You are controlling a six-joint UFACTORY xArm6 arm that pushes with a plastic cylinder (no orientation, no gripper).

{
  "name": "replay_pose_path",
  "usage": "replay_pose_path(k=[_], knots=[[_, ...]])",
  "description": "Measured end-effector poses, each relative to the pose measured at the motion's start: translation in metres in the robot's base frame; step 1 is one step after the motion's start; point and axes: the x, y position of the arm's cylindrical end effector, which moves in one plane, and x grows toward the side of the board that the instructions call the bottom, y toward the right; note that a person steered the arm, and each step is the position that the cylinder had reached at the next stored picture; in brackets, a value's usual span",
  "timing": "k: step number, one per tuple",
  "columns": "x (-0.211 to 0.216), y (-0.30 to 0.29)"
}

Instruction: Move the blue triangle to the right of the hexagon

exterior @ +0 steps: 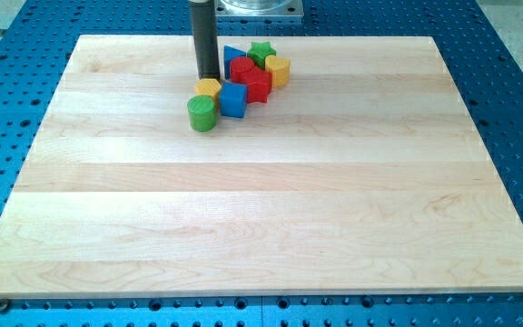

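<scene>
My tip [209,78], the lower end of a straight dark rod, rests on the pale wooden worktop [261,209] at the far side, just behind the yellow hexagon block [209,88]. No gripper is fitted; nothing is held. The blue triangle block [232,56] lies just right of the rod, touching the red blocks [251,80]. Clustered nearby: green cylinder [202,113], blue cube [233,100], green star [261,51], yellow cylinder-like block [278,70].

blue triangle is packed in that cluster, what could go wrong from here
The blue triangle touches the red blocks and sits beside the green star, so a push would likely drag them along. My tip is right by the yellow block; moving towards the view's bottom could shove it into the green cylinder.
</scene>
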Motion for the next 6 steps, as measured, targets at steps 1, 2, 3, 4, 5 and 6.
replay_pose_path(k=[1, 2, 3, 4, 5, 6], knots=[[-0.046, -0.003], [-0.051, 0.028], [0.008, 0.036], [0.047, 0.043], [0.049, 0.050], [0.039, 0.044]])
